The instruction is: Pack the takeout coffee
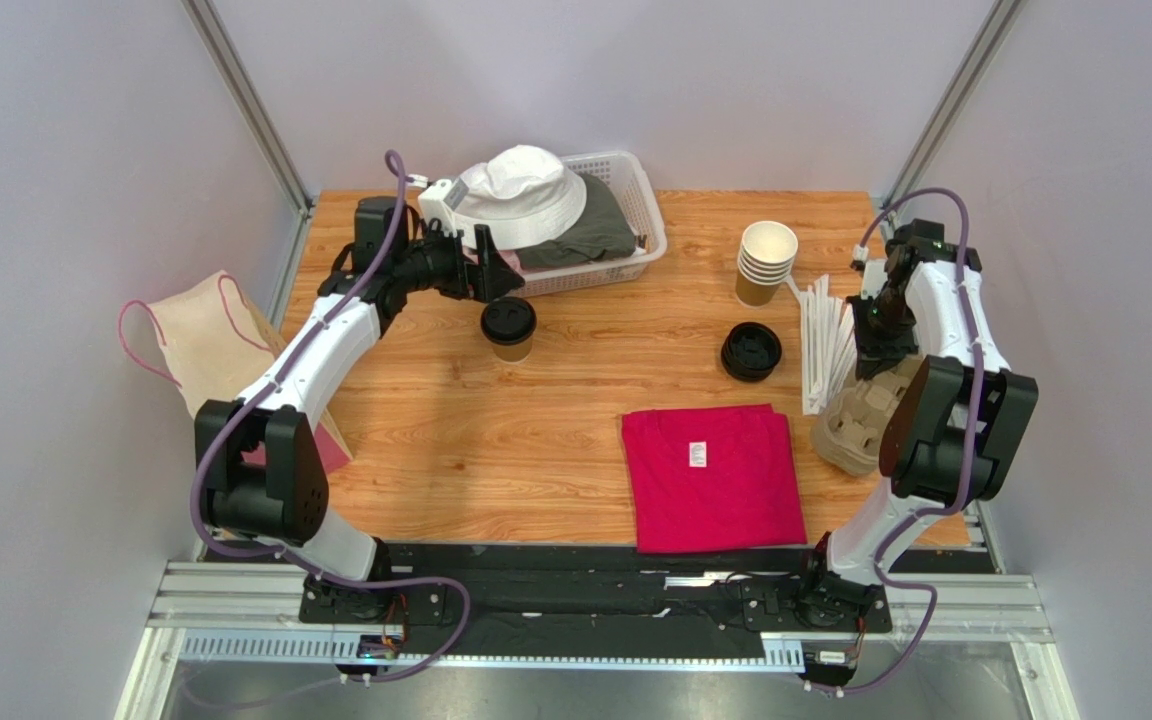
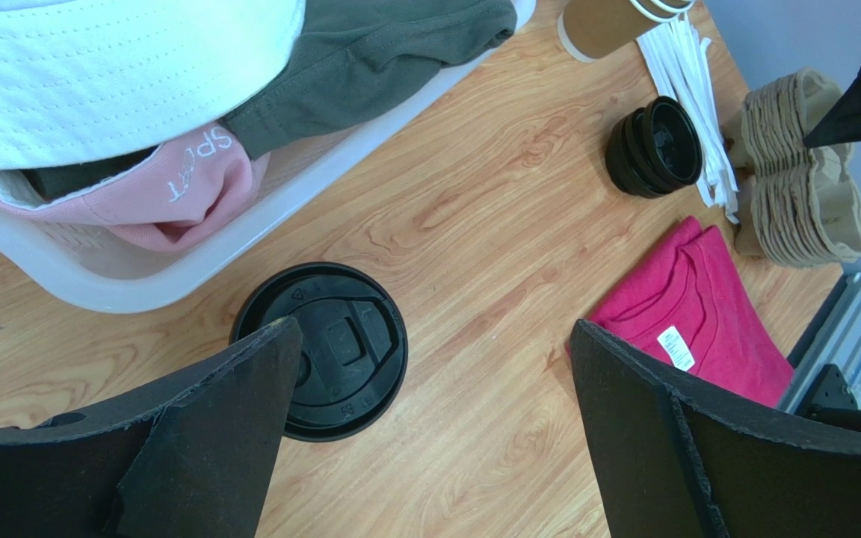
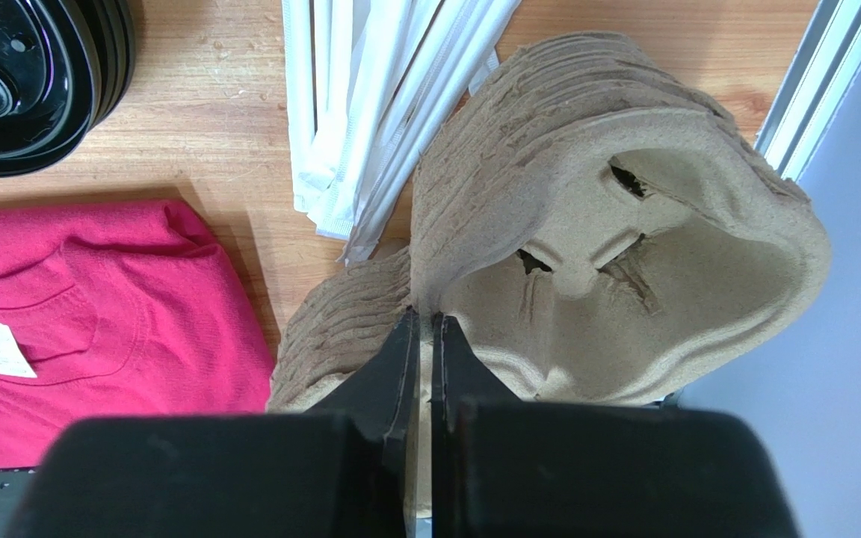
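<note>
- Top external view is showing the takeout coffee (image 1: 509,327) standing upright on the wood-grain tabletop (image 1: 567,435), at about 10 o'clock from the tabletop's middle. Its round black plastic lid is hiding only part of the tan paper wall.
- The left gripper (image 1: 495,263) is hovering just at 12 o'clock of the cup, released, with its jaws spread wide and nothing between them. In the left wrist view its matte black fingers (image 2: 210,426) are filling the lower corners, and one is covering the lid's 8 o'clock edge.
- The right gripper (image 3: 424,331) is clenching, tips together, at the ridge between two wells of the stack of pulp carriers (image 3: 626,258). Whether a thin pulp wall is being pinched between the tips is hard to make out, and the gripper's own black body is blocking the stack's near part.
- The carriers are looking fibrous and tan, their nested edges forming fine ribs.
- Paper-wrapped straws (image 3: 368,101) are lying fanned at 11 o'clock of the carriers, cut off by the frame. A stack of glossy black lids (image 3: 20,79) is being cropped at the corner.
- A folded magenta shirt (image 1: 713,476) with a small white label is lying at 5 o'clock.
- A white plastic basket (image 1: 648,210) at 12 o'clock is holding a white bucket hat (image 1: 522,188) and an olive garment (image 1: 597,233). A pink cap (image 2: 177,191) is lying mostly buried beneath them.
- Lidless tan cups (image 1: 767,258) are standing nested at 1 o'clock.
</note>
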